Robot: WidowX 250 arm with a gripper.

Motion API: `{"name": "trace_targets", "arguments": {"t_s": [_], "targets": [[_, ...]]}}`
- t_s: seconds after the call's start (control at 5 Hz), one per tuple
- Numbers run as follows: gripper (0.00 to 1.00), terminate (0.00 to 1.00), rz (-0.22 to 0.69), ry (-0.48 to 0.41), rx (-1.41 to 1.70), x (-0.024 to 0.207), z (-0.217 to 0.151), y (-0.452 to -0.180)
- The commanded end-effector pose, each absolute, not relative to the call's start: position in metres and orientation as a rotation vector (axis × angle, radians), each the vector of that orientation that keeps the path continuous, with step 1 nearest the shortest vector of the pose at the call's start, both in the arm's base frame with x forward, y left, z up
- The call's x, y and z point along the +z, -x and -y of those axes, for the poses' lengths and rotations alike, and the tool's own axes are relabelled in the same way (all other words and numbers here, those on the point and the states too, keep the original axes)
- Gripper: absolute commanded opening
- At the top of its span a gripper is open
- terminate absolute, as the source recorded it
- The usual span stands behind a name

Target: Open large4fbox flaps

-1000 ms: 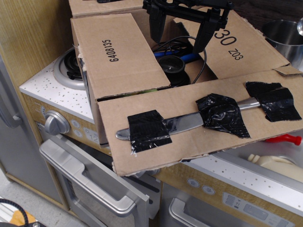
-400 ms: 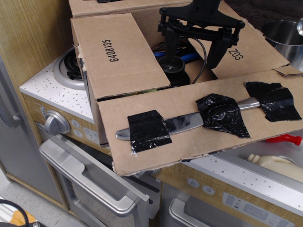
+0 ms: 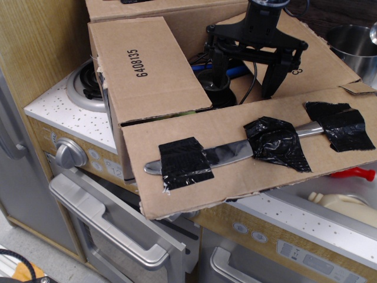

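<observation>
The large brown cardboard box [image 3: 126, 138] sits on the toy stove. Its left flap [image 3: 147, 62], printed "6408135", lies over the left part of the opening. The right flap [image 3: 312, 59] lies out to the right, its print mostly hidden by the gripper. The long front flap [image 3: 235, 168] hangs out toward me with a knife [image 3: 227, 152] held under pieces of black tape. The far flap [image 3: 159, 9] shows at the top edge. My black gripper [image 3: 244, 82] is open, fingers pointing down over the open middle of the box, above black items and cables inside.
The white speckled toy stove top [image 3: 65, 112] with a burner [image 3: 85, 85] lies left of the box. A knob [image 3: 70, 154] and oven door handle [image 3: 112, 227] are below. A metal pot [image 3: 353, 44] stands at the back right. A red-handled item [image 3: 353, 173] lies at the right.
The gripper has moved right and downward, toward the front of the box opening. It stays open. The flaps have not moved.
</observation>
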State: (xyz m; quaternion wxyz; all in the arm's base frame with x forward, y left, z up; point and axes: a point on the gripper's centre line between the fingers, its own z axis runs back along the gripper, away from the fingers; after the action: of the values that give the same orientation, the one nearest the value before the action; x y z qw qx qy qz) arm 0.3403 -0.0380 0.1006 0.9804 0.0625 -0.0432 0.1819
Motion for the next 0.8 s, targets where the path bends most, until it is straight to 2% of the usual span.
{"name": "trace_targets", "arguments": {"t_s": [0.0,0.2,0.6], "targets": [[1.00,0.00,0.015,-0.198,0.343,0.097,0.034,-0.341],[1.00,0.00,-0.036,-0.255,0.325,0.088,0.034,-0.341],[1.00,0.00,-0.147,-0.469,0.226,0.105,0.035,-0.332]]}}
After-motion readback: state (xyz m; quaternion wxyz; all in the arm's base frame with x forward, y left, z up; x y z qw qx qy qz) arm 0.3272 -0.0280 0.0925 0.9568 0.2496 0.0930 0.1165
